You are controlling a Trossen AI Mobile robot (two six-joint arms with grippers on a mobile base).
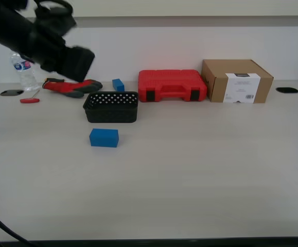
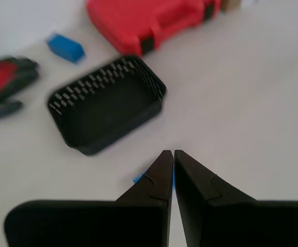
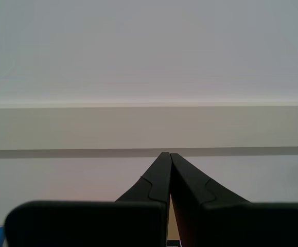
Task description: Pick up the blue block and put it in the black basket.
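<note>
The blue block [image 1: 104, 138] lies on the table just in front of the black basket [image 1: 111, 110], apart from it. The basket looks empty in the first wrist view [image 2: 107, 77]. My first gripper [image 2: 170, 152] is shut and empty, held high above the table. Only a sliver of the blue block [image 2: 140, 175] shows beside its fingers. In the exterior view the first arm is a blurred black mass [image 1: 66, 56] at the upper left. My second gripper [image 3: 166, 154] is shut and empty, facing a bare wall.
A smaller blue cube [image 1: 118, 85] and a red-and-grey glove [image 1: 71, 86] lie behind the basket. A red tool case [image 1: 172, 85] and a cardboard box [image 1: 236, 81] stand at the back. A water bottle [image 1: 24, 72] and a small red tool [image 1: 29, 101] are at the far left.
</note>
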